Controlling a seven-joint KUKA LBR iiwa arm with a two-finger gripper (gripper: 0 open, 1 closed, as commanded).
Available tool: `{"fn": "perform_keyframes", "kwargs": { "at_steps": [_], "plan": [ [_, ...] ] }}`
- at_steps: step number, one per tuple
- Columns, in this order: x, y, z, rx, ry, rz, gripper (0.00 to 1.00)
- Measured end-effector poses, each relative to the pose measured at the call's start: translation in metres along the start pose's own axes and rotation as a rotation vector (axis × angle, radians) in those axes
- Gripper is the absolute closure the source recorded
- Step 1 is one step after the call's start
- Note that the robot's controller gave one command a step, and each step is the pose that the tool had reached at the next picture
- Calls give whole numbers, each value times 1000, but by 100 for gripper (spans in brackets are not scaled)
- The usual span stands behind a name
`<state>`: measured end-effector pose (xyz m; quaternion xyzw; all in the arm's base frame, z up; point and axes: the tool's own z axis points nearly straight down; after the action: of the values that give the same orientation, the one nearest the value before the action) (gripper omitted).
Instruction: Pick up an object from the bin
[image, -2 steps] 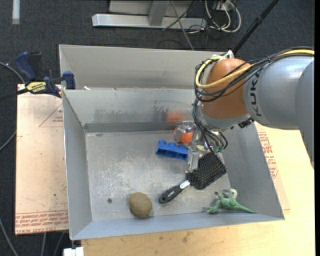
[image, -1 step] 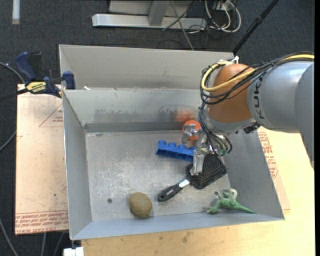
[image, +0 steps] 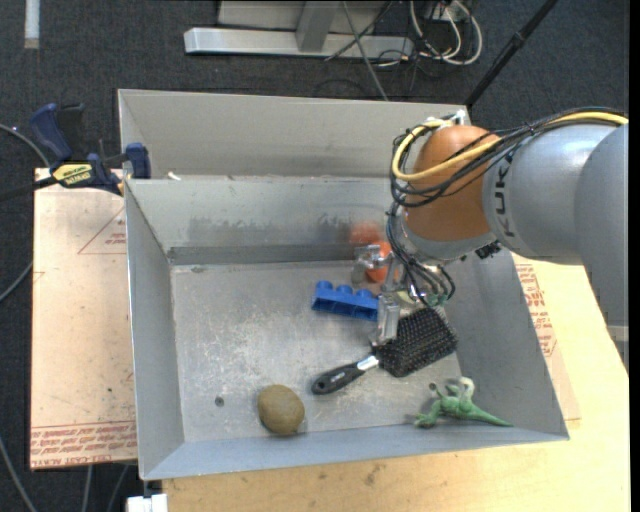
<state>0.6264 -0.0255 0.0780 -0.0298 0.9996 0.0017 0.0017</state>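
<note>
Approach step: a brown lump (image: 281, 410) lies below-left of the blue studded brick (image: 345, 299); the pincer (image: 388, 330), its state not discernible, stands low at the brick's right end, perhaps touching the black brush (image: 378, 362) below-right, and must next settle round one and close; a green lizard (image: 460, 408) lies farther below-right.

Item: black brush (image: 415, 342), with a broad, dark, bristled head and a slim black-and-silver handle. It is laid flat on the floor of the grey metal bin (image: 200, 330), right of centre. The head is turned toward the right wall, and the handle is pointed lower left, toward the front wall.
</note>
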Motion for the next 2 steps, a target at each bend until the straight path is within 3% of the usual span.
{"fn": "perform_keyframes", "kwargs": {
  "at_steps": [1,2],
  "plan": [
    [33,-7,4,2,-4,-25,0],
    [18,-56,2,-11,7,116,100]
  ]
}}
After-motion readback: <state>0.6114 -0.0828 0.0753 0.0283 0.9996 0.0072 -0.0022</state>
